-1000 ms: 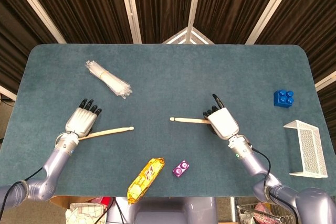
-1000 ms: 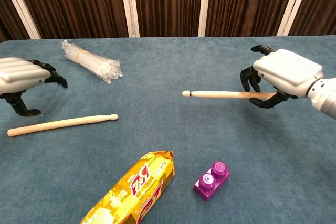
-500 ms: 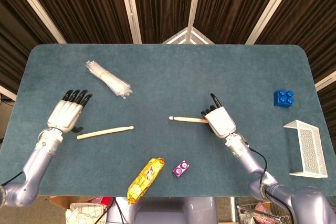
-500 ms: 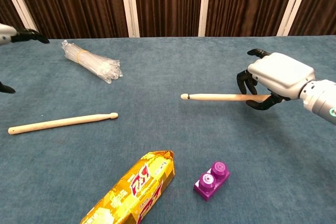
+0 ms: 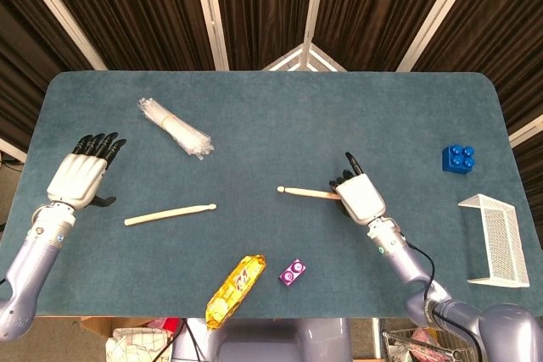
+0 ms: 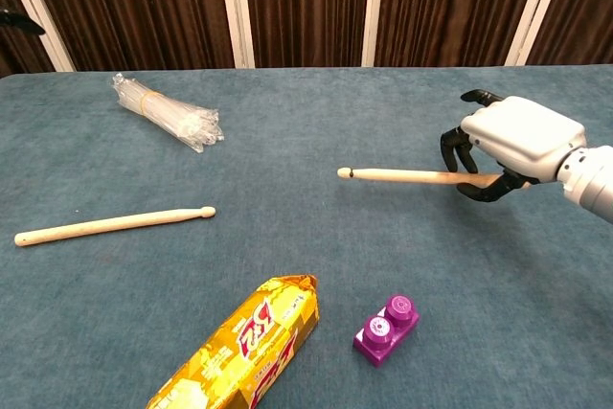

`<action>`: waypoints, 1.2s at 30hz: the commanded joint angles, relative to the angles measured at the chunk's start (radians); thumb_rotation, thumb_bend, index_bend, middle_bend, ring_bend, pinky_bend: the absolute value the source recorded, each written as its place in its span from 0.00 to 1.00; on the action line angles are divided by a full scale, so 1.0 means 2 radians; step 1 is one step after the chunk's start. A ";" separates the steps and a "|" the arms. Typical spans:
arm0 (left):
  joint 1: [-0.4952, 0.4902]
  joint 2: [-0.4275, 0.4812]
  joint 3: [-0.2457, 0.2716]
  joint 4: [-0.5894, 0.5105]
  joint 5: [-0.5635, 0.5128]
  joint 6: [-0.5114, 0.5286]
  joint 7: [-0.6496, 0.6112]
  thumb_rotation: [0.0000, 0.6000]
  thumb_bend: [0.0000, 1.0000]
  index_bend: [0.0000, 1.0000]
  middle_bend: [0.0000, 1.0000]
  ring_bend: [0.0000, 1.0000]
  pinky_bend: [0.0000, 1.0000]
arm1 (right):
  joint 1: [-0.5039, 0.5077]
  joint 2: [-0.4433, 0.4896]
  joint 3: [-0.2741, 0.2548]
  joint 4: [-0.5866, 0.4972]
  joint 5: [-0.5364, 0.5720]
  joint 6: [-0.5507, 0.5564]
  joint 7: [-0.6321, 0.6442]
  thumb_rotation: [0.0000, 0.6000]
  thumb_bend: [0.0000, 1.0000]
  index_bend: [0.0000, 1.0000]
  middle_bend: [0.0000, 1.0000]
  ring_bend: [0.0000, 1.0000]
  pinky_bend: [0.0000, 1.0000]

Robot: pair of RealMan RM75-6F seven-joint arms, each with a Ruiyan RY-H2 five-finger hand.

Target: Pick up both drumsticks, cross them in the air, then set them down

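Wooden drumstick on the left [image 5: 170, 214] is left flat on the teal table [image 5: 280, 116], released; left hand [image 5: 81, 179] has been pulled away toward the table edge, fingers spread, empty. Second wooden drumstick [image 6: 402, 175] is kept gripped by right hand [image 6: 512, 146], held off the cloth. Set-down judged half finished; right stick remains to be lowered.

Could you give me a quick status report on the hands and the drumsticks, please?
Right hand holds one drumstick off the table. Left hand open, raised clear of the other drumstick, which lies flat on the table. Nothing between them.
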 commanded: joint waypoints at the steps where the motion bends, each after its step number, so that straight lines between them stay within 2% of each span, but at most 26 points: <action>1: 0.001 0.002 0.000 -0.003 0.000 0.000 -0.002 1.00 0.20 0.00 0.00 0.00 0.00 | -0.002 0.003 0.002 -0.011 0.004 -0.001 -0.011 1.00 0.40 0.49 0.63 0.35 0.00; 15: 0.002 0.004 0.002 -0.003 -0.003 -0.003 -0.004 1.00 0.20 0.00 0.00 0.00 0.00 | -0.011 0.021 0.015 -0.064 0.046 -0.034 -0.077 1.00 0.28 0.37 0.53 0.24 0.00; 22: 0.005 0.005 0.002 -0.005 -0.002 0.000 -0.010 1.00 0.20 0.00 0.00 0.00 0.00 | -0.016 0.030 0.027 -0.082 0.070 -0.041 -0.094 1.00 0.19 0.24 0.45 0.16 0.00; 25: 0.012 0.014 0.006 -0.015 -0.003 0.004 -0.009 1.00 0.20 0.00 0.00 0.00 0.00 | -0.023 0.041 0.038 -0.105 0.090 -0.042 -0.097 1.00 0.18 0.19 0.42 0.12 0.00; 29: 0.026 0.030 0.023 -0.036 -0.009 0.014 0.010 1.00 0.20 0.00 0.00 0.00 0.00 | -0.036 0.061 0.058 -0.144 0.110 -0.026 -0.073 1.00 0.18 0.16 0.36 0.07 0.00; 33: 0.043 0.030 0.046 -0.040 -0.006 0.031 0.037 1.00 0.20 0.00 0.00 0.00 0.00 | -0.053 0.080 0.079 -0.172 0.126 -0.002 -0.027 1.00 0.18 0.16 0.22 0.04 0.00; 36: 0.057 0.029 0.061 -0.040 -0.001 0.045 0.051 1.00 0.20 0.00 0.00 0.00 0.00 | -0.069 0.100 0.088 -0.191 0.137 0.007 0.011 1.00 0.18 0.16 0.21 0.04 0.00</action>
